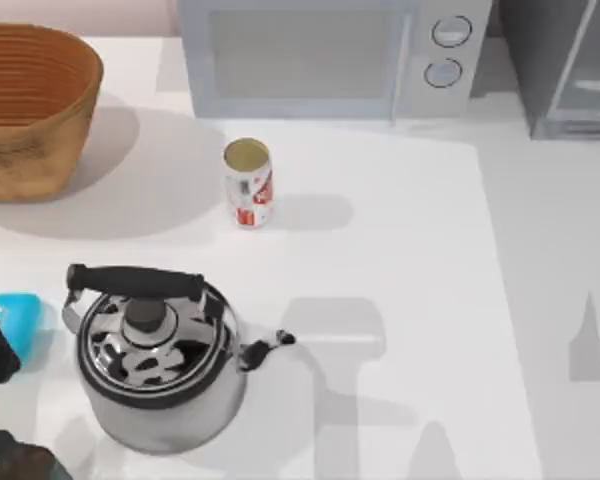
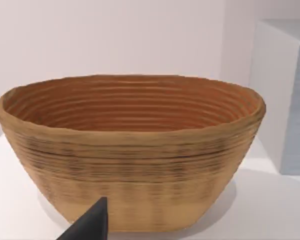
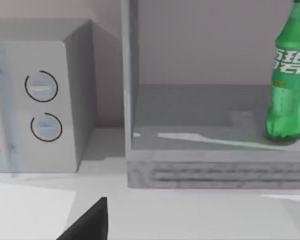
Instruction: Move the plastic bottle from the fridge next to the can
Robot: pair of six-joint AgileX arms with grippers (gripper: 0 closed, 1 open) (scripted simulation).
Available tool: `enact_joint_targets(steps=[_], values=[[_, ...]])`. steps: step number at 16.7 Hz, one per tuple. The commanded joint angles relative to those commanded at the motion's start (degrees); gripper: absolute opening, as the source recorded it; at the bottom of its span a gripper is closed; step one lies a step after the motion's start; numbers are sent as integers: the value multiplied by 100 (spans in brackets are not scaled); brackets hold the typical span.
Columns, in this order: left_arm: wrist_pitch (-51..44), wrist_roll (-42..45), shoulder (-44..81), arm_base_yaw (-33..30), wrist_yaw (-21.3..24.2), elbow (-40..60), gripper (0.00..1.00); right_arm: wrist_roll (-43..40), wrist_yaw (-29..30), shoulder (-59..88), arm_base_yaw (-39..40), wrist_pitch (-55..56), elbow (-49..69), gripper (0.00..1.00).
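Note:
The plastic bottle [image 3: 289,85], green with a pale label, stands upright on the floor inside the fridge [image 3: 215,165], whose front is open toward my right wrist camera. In the top view the fridge [image 1: 560,70] is at the back right corner. The can [image 1: 247,183], white with red markings and a gold top, stands upright on the table in front of the microwave. My right gripper [image 3: 92,222] hangs in front of the fridge, well short of the bottle. My left gripper [image 2: 92,225] faces the basket at the table's left side.
A wicker basket [image 1: 30,100] sits at the back left and a light grey microwave [image 1: 320,55] at the back middle. A steel kettle [image 1: 155,350] stands front left, with a blue object [image 1: 20,320] and a dark brown bottle [image 1: 15,460] near it.

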Motion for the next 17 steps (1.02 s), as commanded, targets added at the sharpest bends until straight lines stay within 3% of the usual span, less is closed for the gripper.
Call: enact_joint_targets(steps=[4,7,17], values=[[0,0,0,0,0,0,100,-1,115,172,-5,103,146,100],[0,0,0,0,0,0,100,0,547,884,4,475,691,100],[0,0,0,0,0,0,100,-18,3277,6316,270,2597,3983,100]])
